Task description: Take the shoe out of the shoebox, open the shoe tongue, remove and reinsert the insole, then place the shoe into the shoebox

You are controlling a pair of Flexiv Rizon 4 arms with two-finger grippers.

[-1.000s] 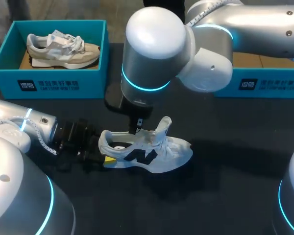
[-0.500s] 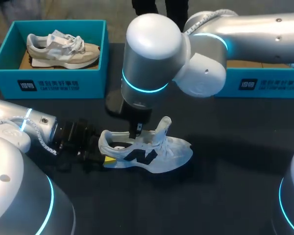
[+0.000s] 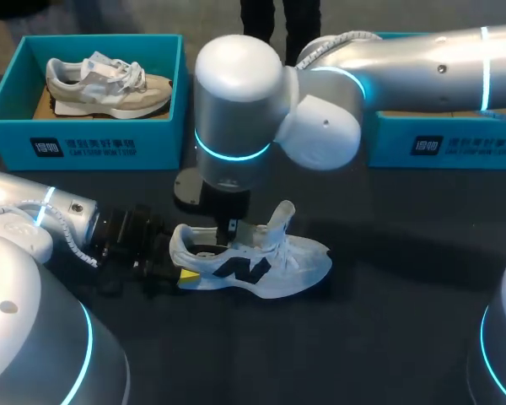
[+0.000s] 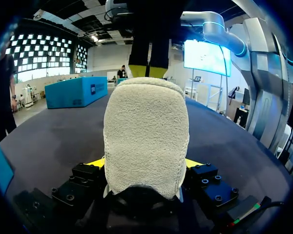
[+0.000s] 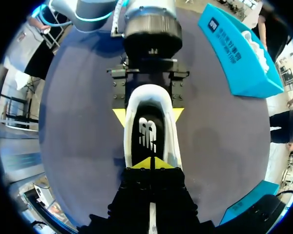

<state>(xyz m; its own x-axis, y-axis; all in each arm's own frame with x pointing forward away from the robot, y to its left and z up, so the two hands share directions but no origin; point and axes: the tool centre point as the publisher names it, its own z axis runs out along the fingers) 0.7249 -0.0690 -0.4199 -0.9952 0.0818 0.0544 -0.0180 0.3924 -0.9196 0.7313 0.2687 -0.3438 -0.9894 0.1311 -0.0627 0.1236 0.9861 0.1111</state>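
Observation:
A white shoe [image 3: 270, 257] with a black side mark lies on the black table, toe to the right, its tongue pulled up. My left gripper [image 3: 181, 274] is shut on the heel; in the left wrist view the fleecy heel [image 4: 146, 131] fills the gap between its yellow fingertips [image 4: 95, 162]. My right arm comes over from the right, and its gripper [image 3: 233, 226] points down into the shoe's opening. In the right wrist view that gripper [image 5: 150, 164] is shut, tips together over the black insole [image 5: 147, 134], which lies flat inside. I cannot tell whether they touch it.
A blue shoebox [image 3: 84, 139] at the back left holds a beige shoe [image 3: 110, 84]. A second blue shoebox [image 3: 438, 143] stands at the back right, its inside hidden by my right arm. Bare black table lies in front of and to the right of the white shoe.
My right arm has swung its big joint leftward, and its gripper has shifted slightly left over the shoe's opening. The shoe and my left gripper have stayed put.

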